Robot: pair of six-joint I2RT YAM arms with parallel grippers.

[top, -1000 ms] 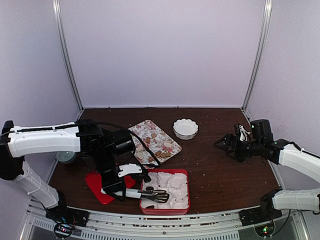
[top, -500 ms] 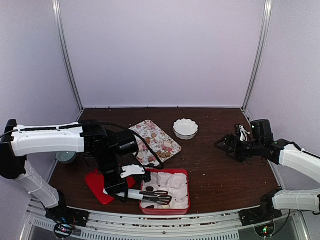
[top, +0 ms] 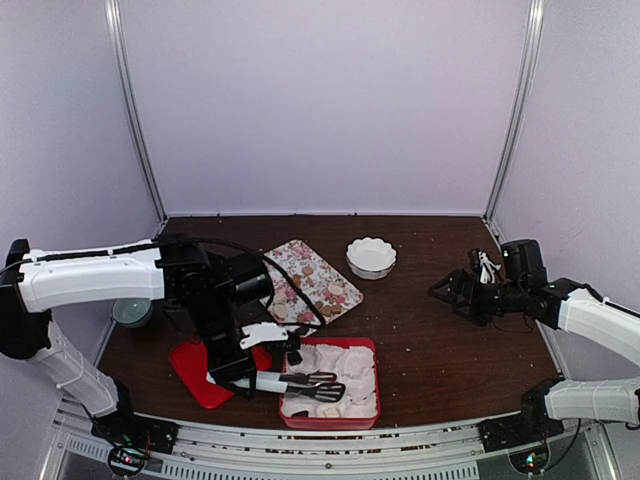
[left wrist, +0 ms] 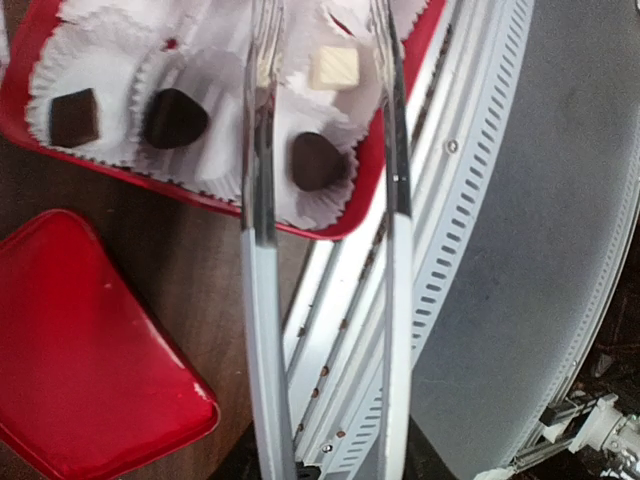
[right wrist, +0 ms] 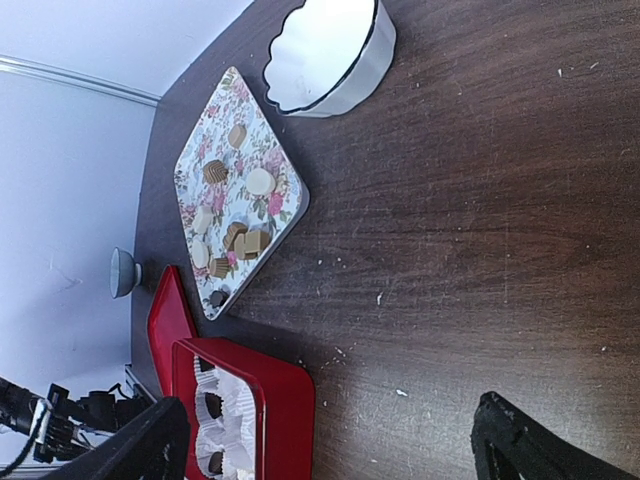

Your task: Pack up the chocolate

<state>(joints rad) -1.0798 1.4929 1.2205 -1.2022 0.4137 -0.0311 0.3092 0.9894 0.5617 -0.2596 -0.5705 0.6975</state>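
The chocolate lies partly as several tan and pale pieces [right wrist: 245, 240] on the flower-print tray [top: 310, 280]. Other pieces sit in white paper cups in the red box [top: 330, 417]: dark ones [left wrist: 175, 117] [left wrist: 317, 161] and a pale square one [left wrist: 334, 68]. My left gripper [top: 235, 372] is shut on metal tongs [left wrist: 260, 200]. The tongs' tips are spread apart and empty over the box's near cups. My right gripper [top: 445, 290] is open and empty, hovering over bare table at the right, far from the box.
The red lid [top: 195, 370] lies left of the box. A white scalloped bowl [top: 371, 256] stands to the right of the tray. A small grey bowl [top: 131, 313] sits at the far left. The table's near edge and a perforated rail [left wrist: 470, 180] are just beyond the box.
My left arm has shifted the tongs slightly over the red box, tips still apart. The right arm has not moved.
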